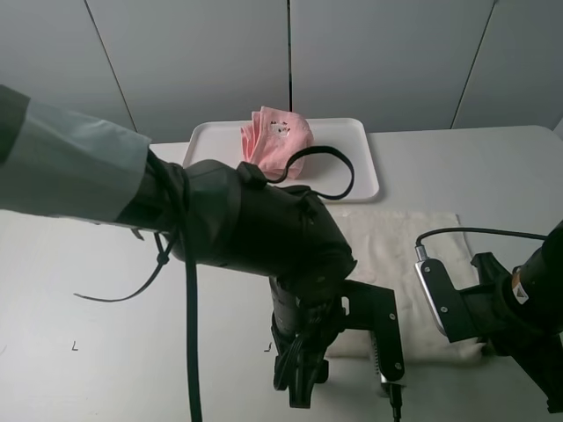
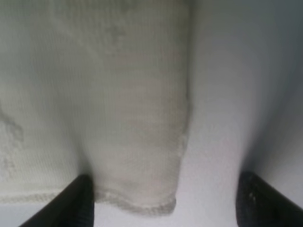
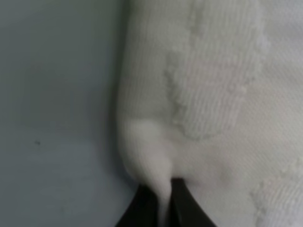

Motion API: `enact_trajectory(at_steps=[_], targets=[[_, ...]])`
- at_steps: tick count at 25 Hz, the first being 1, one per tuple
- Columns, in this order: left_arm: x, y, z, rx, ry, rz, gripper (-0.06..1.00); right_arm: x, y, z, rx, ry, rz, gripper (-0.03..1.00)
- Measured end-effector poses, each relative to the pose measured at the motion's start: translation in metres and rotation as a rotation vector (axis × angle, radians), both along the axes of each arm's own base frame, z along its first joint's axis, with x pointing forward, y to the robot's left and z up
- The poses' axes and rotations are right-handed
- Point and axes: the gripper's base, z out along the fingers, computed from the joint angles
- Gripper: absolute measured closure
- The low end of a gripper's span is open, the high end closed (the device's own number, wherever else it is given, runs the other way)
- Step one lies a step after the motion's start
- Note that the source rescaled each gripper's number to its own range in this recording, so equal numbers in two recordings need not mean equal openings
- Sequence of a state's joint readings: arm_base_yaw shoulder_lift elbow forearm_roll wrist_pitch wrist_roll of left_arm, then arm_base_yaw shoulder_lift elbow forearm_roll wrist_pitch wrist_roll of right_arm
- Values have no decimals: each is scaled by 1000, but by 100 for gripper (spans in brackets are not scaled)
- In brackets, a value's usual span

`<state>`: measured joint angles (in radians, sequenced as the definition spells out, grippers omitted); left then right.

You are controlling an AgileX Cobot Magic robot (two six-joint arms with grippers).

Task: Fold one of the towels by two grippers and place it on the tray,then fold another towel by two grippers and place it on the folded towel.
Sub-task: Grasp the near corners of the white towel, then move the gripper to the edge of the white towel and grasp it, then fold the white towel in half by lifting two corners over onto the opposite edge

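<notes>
While one folded pink towel [image 1: 274, 136] sits on the single tray [image 1: 352, 180] at the worktop's [image 1: 88, 290] far edge, my right gripper [image 3: 161, 205] pinches the one cream towel [image 1: 387, 251] nearer the front edge, and my left gripper [image 2: 173, 203] is spread wide astride its corner.

table [image 1: 88, 290]: white, flat | cream-white towel [image 1: 387, 251]: flat on table, corner between spread left fingers [image 2: 75, 203], fold pinched by right fingers [image 3: 187, 208] | tray [image 1: 352, 149]: white, on table, well beyond the fingers

Pink towel [image 1: 277, 136] on tray [image 1: 347, 151], cream towel [image 1: 383, 246] nearby
</notes>
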<state>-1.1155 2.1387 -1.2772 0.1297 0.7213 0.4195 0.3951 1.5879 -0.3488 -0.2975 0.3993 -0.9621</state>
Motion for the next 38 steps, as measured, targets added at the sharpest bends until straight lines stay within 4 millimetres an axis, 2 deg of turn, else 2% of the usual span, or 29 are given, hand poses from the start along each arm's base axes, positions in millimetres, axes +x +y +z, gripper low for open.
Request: enact_trajectory(at_steps=[7,10,15,18,28,32,38], targets=[[1,-2,0,13,6,3,16,0,0,0,0,0,0,97],[1,-2,0,10,6,4,33,0,0,0,1,-2,0,97],[3,-5,0,-26,-26,37,72,0,0,0,2,-1,-2,97],[6,-6,0,-34,-50,64,91,0,0,0,4,-1,-8,97],[7,-6,0,-44,-59,94,93,0,1,3,31,-29,-209,97],[7,-8,5,-81,-70,110,93,0,2,15,81,-86,-286,97],[9,-11,31,-170,-106,157,93,1,3,42,126,-115,-570,97]])
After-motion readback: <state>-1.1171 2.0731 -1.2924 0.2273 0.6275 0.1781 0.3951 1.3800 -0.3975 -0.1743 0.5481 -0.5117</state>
